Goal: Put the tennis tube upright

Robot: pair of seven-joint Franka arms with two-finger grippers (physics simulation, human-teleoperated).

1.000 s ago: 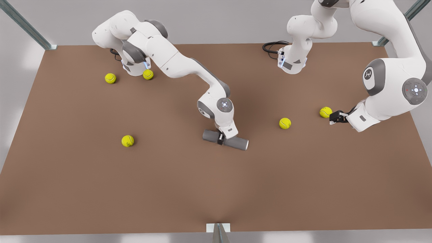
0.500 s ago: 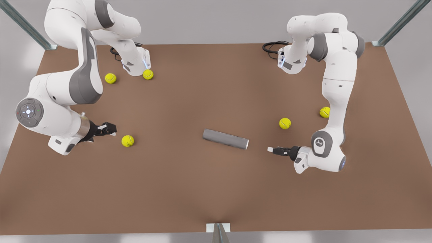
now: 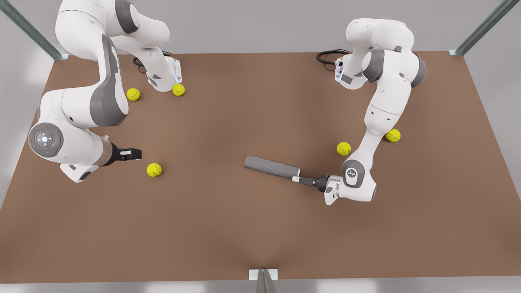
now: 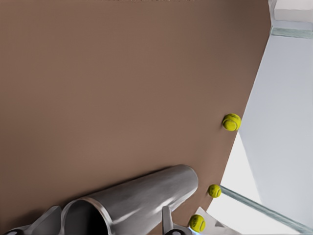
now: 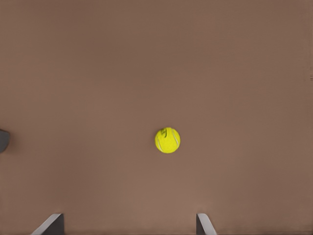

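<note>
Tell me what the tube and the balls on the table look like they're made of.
The tube looks like brushed metal: plain grey, with soft streaky glints and a brighter silvery rim at its hollow end. The balls look like felt: matte yellow-green with a faint curved seam. The table is flat matte brown; its material is unclear.

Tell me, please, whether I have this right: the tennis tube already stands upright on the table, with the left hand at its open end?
Not quite. The tennis tube lies on its side on the table, as the front view shows. The rest holds: the left hand is at its open, silvery-rimmed end, a finger on either side of the tube in the left wrist view.
</note>
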